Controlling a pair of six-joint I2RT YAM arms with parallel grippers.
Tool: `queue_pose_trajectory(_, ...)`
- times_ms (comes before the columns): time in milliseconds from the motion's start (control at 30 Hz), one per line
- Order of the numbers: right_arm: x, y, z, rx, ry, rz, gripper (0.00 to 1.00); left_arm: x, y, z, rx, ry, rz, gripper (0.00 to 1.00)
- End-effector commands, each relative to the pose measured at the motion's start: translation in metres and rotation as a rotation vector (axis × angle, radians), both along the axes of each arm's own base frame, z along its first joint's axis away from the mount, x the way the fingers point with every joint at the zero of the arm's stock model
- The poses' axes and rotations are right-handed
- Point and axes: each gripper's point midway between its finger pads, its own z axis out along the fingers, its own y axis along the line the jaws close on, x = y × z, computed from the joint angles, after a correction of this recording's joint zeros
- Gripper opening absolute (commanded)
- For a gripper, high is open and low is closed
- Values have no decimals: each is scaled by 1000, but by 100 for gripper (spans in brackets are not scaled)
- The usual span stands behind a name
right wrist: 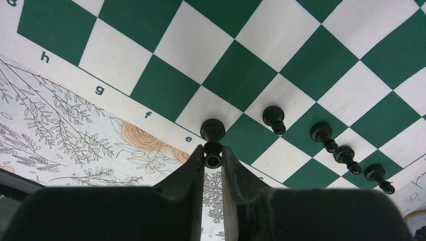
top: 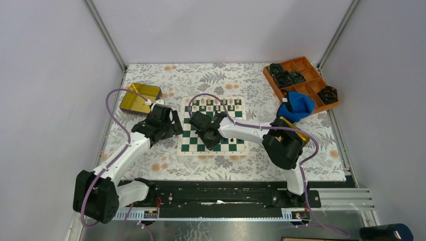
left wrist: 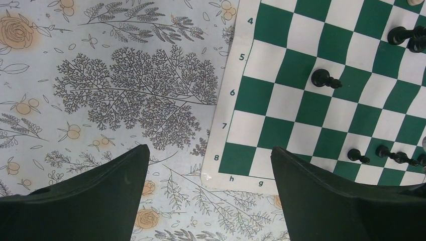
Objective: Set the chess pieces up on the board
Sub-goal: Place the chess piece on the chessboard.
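Right pincer [right wrist: 212, 153] clamps black piece [right wrist: 212, 129] beside letter e [right wrist: 188, 139] on board [right wrist: 241, 75]

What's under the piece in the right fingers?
The black piece, pinched by the right fingers, is over the white e-file edge square of the board. Its base covers the contact, so whether it's set down can't be told.

Two white arms [top: 123, 155] with black joints [top: 95, 196] and looping lilac cables [top: 119, 90]
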Motion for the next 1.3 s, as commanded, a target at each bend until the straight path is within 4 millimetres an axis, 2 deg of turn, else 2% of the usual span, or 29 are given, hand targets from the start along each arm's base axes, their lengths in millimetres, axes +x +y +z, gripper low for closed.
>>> queue_pose_trajectory(0,1,9,3,21,-21,9,14,6,0,7,4,-54,7,99)
queue_pose_trajectory(233,4,13,8,21,-29,17,9,6,0,6,7,-52,6,99)
queue_pose_trajectory(1267,4,18,5,22,-21,29,9,8,0,3,12,-42,9,99)
